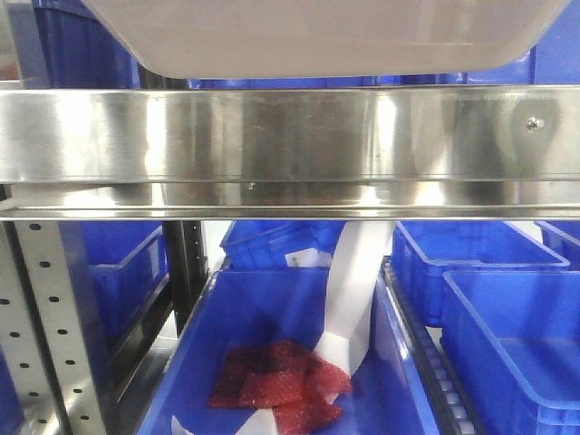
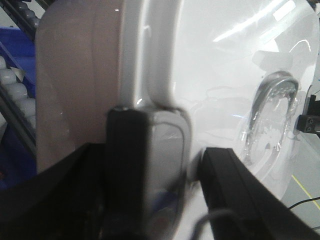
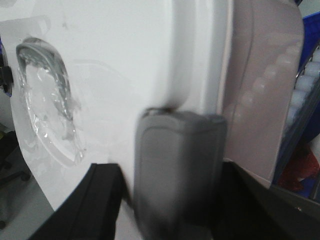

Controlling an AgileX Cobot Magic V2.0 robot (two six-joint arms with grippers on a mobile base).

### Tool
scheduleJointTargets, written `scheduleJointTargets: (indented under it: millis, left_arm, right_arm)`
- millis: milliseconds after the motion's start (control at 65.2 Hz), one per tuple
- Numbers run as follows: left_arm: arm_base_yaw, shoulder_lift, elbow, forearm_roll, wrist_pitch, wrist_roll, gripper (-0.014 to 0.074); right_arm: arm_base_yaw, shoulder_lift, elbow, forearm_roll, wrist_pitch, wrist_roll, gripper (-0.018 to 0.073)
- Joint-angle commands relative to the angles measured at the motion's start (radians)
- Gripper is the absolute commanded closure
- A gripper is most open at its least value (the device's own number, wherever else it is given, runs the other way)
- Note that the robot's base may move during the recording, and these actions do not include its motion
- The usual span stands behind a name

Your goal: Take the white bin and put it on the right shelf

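The white bin (image 1: 326, 36) hangs at the top of the front view, its pale underside just above the broad steel front rail of the right shelf (image 1: 290, 136). In the left wrist view the bin's glossy inside (image 2: 215, 65) and moulded handle (image 2: 272, 120) fill the frame. My left gripper (image 2: 172, 182) is shut on the bin, its dark grey fingertips pinching the rim. The right wrist view shows the bin (image 3: 125, 60) from its other end, with my right gripper (image 3: 177, 192) shut on that end's rim.
Below the shelf rail stand blue crates (image 1: 507, 317); one holds a red bag (image 1: 281, 376) and a white paper strip (image 1: 353, 290). A perforated grey upright (image 1: 45, 326) rises at the left. White conveyor rollers (image 2: 15, 85) (image 3: 300, 90) run beside the bin.
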Motion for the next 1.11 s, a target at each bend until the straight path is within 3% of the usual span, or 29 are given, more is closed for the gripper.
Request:
scheduleJointTargets:
  millis: [0, 875, 1090]
  left_arm:
    - [-0.023, -0.032, -0.033, -0.177, 0.105, 0.001, 0.0335]
    - [-0.023, -0.032, -0.033, -0.172, 0.137, 0.001, 0.0335]
    - [-0.023, -0.032, -0.033, -0.164, 0.137, 0.001, 0.0335]
  right_arm:
    - [0.012, -0.015, -0.033, 0.166, 0.108, -0.015, 0.0136]
    - [0.012, -0.007, -0.033, 0.185, 0.081, -0.015, 0.0134]
    - [0.012, 0.054, -0.033, 0.275, 0.114, -0.014, 0.0134]
